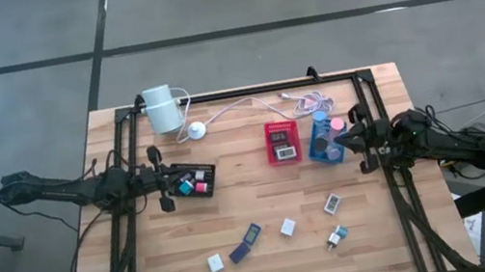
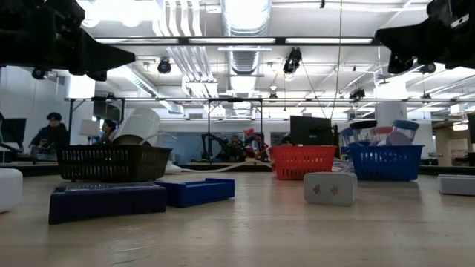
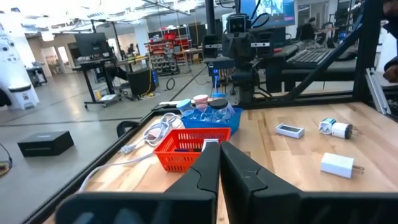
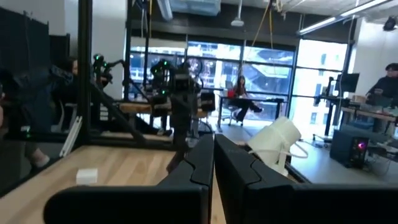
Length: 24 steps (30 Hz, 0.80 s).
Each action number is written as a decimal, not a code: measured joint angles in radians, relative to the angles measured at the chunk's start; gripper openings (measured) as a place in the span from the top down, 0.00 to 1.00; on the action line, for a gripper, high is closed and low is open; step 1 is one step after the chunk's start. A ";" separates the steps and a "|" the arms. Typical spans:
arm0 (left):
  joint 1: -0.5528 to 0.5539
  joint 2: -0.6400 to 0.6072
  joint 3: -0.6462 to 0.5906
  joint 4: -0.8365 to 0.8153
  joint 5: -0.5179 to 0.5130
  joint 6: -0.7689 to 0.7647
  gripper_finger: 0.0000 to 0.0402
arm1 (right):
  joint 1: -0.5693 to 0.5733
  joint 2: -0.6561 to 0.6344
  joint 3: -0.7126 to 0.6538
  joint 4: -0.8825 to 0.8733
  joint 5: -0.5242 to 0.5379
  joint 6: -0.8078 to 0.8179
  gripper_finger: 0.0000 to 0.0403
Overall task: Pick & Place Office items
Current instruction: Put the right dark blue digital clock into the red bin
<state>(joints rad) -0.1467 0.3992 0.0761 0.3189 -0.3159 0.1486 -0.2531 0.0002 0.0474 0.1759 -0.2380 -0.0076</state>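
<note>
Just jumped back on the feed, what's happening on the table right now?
Neither arm is holding anything. The left gripper hovers shut over the black basket, and the right gripper hovers shut beside the blue basket; both baskets and the red basket already hold items. Several office items lie loose on the near part of the table, not yet sorted.

Items in the black tray (image 1: 195,182) are showing only as colour specks, too small to identify; left gripper (image 1: 164,180) is overlapping its edge.
</note>
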 joint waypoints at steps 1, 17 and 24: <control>0.000 0.000 0.000 0.000 0.000 0.013 0.96 | 0.000 0.000 -0.003 -0.001 -0.004 -0.002 0.98; 0.000 0.001 0.000 0.001 0.002 -0.023 0.97 | 0.000 0.010 -0.022 0.063 -0.130 0.029 0.98; 0.000 0.001 0.000 0.001 0.004 -0.011 0.96 | 0.000 0.009 -0.029 0.061 -0.131 0.031 0.98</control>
<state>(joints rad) -0.1467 0.4000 0.0761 0.3202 -0.3115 0.1375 -0.2531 0.0093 0.0183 0.2365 -0.3689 0.0231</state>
